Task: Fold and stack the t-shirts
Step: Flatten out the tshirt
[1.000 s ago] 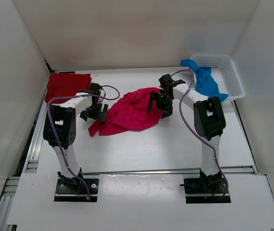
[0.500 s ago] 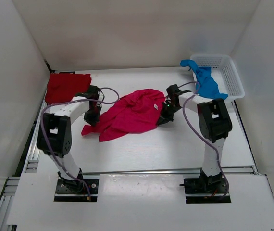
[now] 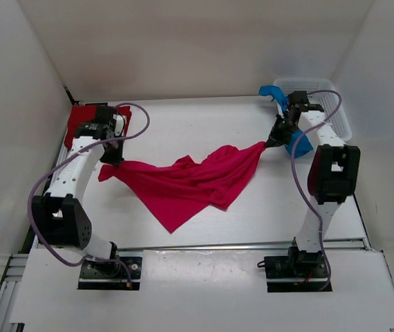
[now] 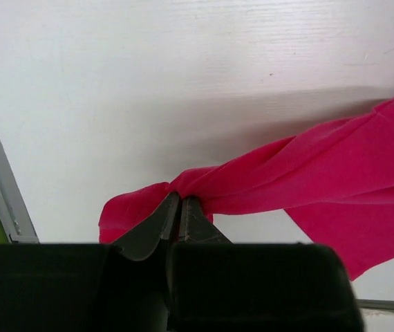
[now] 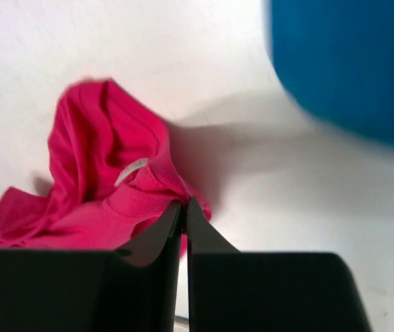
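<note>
Two grips: the left fingers (image 4: 175, 207) and the right fingers (image 5: 180, 214) are each pinched together on an edge of the bright pink-magenta fabric t-shirt (image 3: 190, 187).
Just changed: a second ago both pairs stood apart over a crumpled heap. They have since closed, lifted and drawn outward, so the shirt now hangs stretched between them.
Meaning for the task: this looks like the spreading step before folding. The cloth is opened out but not yet flat, and no fold has been made in it.
Shirt at the left fingers: a bunched corner sits inside the tips. The rest runs off to their right and sags toward the white tabletop (image 3: 204, 128).
Shirt at the right fingers: the ribbed collar with its small label sits at the tips, and the body trails away to their left.
Lowest part: a point of cloth droops onto the tabletop between both pairs, nearer the arm bases.
Dark red fabric t-shirt (image 3: 79, 119): lies flat just behind the left fingers.
Bright blue fabric t-shirt (image 3: 269, 91): draped over the white plastic mesh basket (image 3: 316, 81), just beside the right fingers.
</note>
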Controlling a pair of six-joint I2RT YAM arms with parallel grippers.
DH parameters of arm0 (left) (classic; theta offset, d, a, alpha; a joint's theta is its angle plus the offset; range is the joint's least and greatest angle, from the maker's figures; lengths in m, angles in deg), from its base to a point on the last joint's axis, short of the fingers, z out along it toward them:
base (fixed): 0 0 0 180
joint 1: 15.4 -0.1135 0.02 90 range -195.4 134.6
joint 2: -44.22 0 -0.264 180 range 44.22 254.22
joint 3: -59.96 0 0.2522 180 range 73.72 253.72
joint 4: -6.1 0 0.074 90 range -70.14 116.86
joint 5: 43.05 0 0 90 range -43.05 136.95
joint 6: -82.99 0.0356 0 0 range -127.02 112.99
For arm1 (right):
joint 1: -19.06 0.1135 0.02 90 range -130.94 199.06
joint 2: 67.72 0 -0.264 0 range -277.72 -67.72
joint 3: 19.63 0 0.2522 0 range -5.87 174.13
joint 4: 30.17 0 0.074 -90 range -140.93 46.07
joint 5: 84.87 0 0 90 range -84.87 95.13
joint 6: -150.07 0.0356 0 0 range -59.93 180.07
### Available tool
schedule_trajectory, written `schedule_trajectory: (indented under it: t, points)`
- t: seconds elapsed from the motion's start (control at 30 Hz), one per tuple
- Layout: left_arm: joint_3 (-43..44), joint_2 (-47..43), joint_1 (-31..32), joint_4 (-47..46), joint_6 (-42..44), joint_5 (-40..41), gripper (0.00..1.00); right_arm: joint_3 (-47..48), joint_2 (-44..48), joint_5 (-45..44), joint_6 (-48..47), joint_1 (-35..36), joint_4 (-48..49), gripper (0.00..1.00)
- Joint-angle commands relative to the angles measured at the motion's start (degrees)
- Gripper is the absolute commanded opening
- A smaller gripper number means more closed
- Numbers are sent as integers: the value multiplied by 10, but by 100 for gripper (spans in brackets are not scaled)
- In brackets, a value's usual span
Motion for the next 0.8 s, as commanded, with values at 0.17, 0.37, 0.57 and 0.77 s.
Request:
schedule_trajectory:
  t: [0.17, 0.37, 0.57, 0.77]
  points:
    - [86, 139, -6, -83, 0, 121, 25, 107, -67, -43, -24, 6, -93, 5]
    - [198, 184, 18, -65, 0, 122, 100, -2, -4, -40, -57, 0, -67, 79]
    - [22, -6, 131, -65, 0, 13, 100, -172, 153, -66, 8, 73, -14, 81]
    - [-267, -64, 359, -104, 0, 82, 100, -242, 119, 28, 113, 186, 45, 84]
